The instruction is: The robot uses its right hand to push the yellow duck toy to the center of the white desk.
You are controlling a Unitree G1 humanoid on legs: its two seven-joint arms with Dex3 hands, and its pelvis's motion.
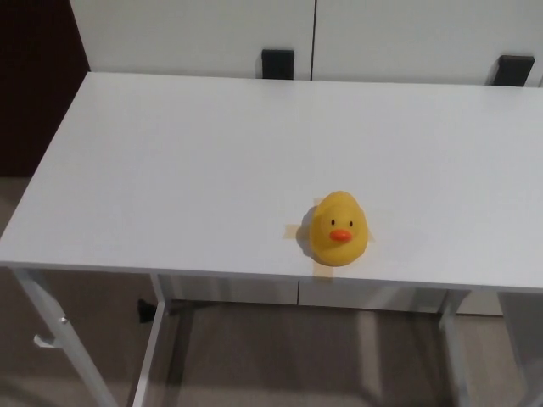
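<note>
Head view gave you the yellow duck toy (pixel 338 229) sitting upright on the white desk (pixel 187 170), close to the near edge and a little right of the desk's middle, its orange beak and two black eyes facing the camera. It sat on a cross of pale tape strips (pixel 293 231), whose ends poked out to its left, behind its head and below it at the desk's edge. You had neither robot hand in the picture, so nothing could be said about how the duck lay relative to any fingers, and whether the fingers were spread or closed could not be told; no arm or forearm came in from either side, so there was no pose to report. Around the duck the desk top was plain white. Behind the far edge you could see white cabinet panels (pixel 195 34) and two black blocks (pixel 277 63) against them, one near the middle and one at the far right. Under the near edge the desk's white legs (pixel 153 339) stood on a beige floor (pixel 288 356).
</note>
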